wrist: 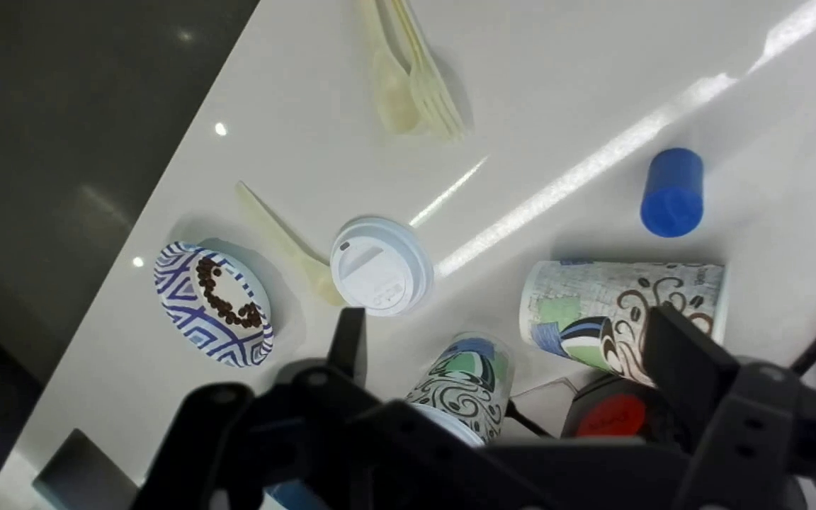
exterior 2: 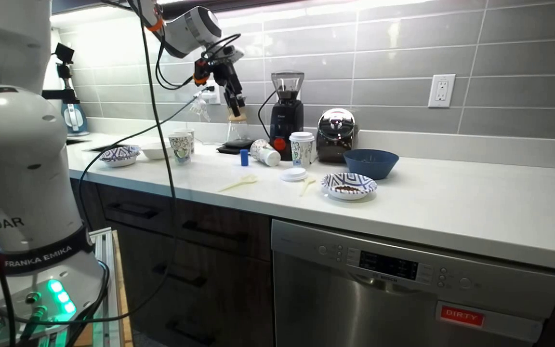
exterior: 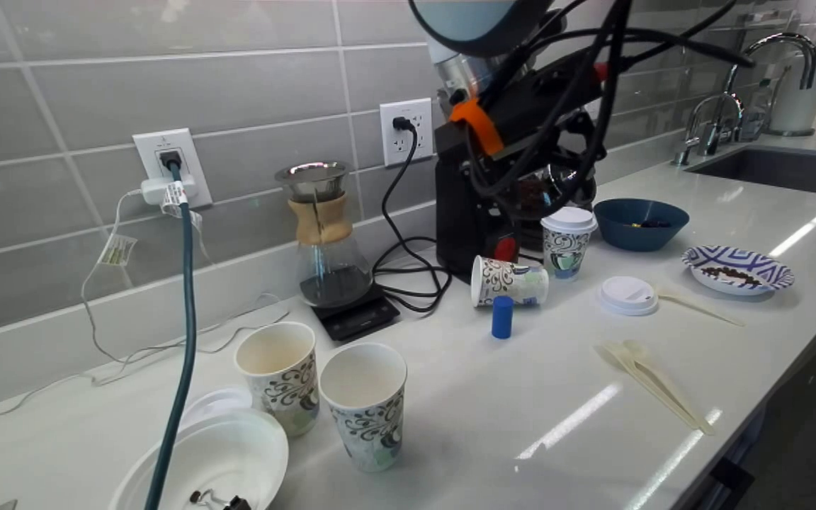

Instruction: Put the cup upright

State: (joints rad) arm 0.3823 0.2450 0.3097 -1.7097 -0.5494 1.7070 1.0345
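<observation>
Cup [exterior: 514, 283] lying on counter [exterior: 465, 411], behind cylinder [exterior: 502, 318], left of lidded cup [exterior: 565, 251], in an exterior view

You had light falling from above on the tiled wall [exterior 2: 393, 86], its far left bleached almost white in an exterior view. Glare streaked your table [wrist: 521, 99] in the wrist view, soft shadow edged the sideways cup [wrist: 613, 304], and your claw [wrist: 507, 329] showed dark and slightly blurred.

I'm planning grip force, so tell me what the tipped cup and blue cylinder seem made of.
Tipped cup: probably paper, fairly matte, judging by its printed pattern and thin rim.
Blue cylinder: perhaps smooth plastic, from its even colour; painted wood can't be ruled out.
</observation>
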